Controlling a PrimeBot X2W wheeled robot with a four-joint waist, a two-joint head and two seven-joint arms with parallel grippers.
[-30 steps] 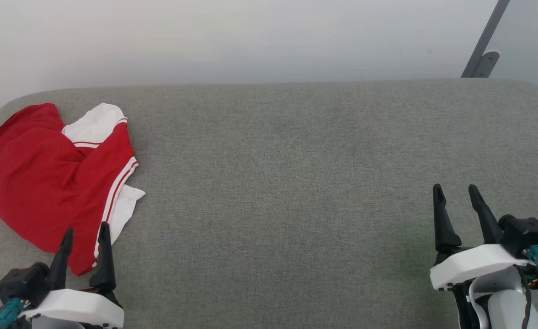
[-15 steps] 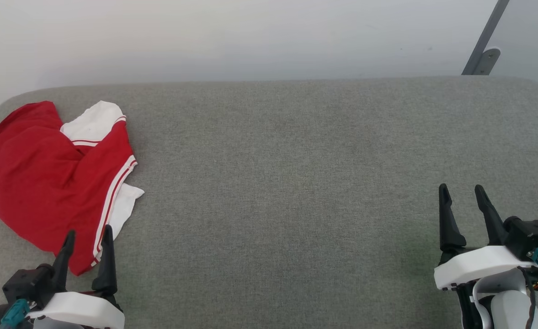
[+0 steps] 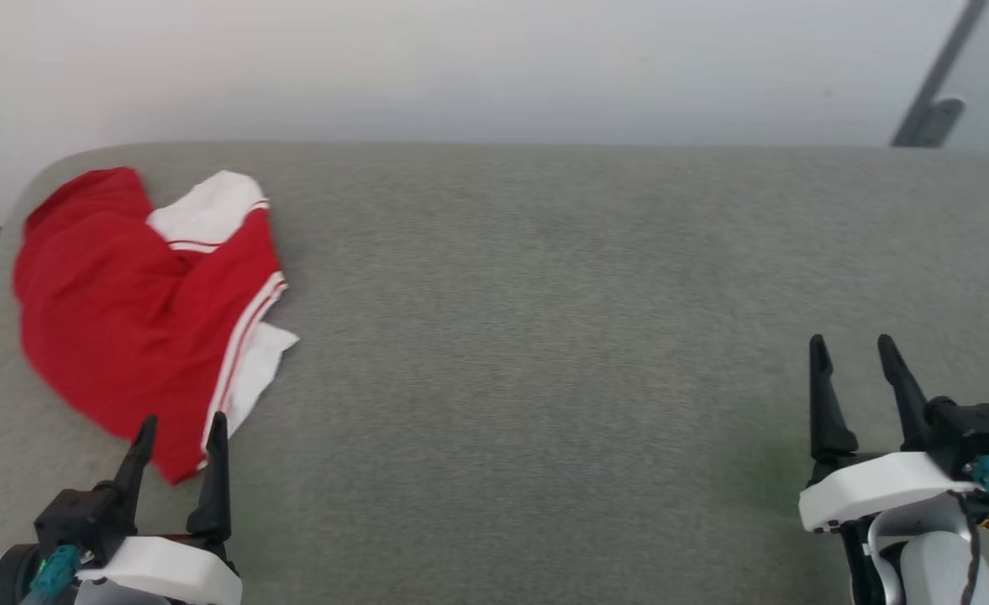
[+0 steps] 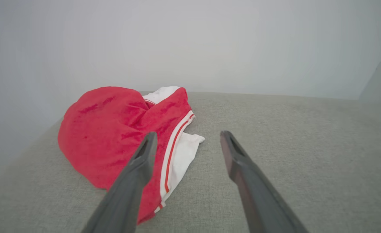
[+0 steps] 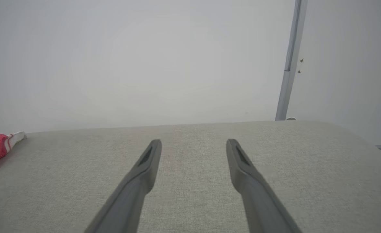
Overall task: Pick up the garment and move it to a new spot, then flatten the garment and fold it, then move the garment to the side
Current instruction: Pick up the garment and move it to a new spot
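Currently, the garment [image 3: 116, 311] lies crumpled at the far left end of the worktop [image 3: 544, 336], close to its rounded left corner. You see it as a red heap with a white sleeve showing at its far side. White-and-red stripe trim runs down its right edge, and a white flap lies flat on the worktop just beside that trim.

Locate the left gripper [image 3: 184, 420] at the lower left of the head view, fingers pointing away from the robot. Its jaws stand wide apart with nothing between them. In the left wrist view, one finger crosses in front of the red cloth near the striped trim, while the other finger stands over bare worktop to the right of the white flap. You cannot tell from these views whether that first finger touches the cloth.

Locate the right gripper [image 3: 850, 342] at the lower right of the head view, well apart from the garment. Its jaws are also spread wide and hold nothing, and bare grey fabric lies ahead of both fingers. In the right wrist view, the garment appears as a small red-and-white patch at the left edge.

A pale wall [image 3: 460, 67] rises behind the worktop, and a grey metal post [image 3: 935, 101] stands against it at the far right.
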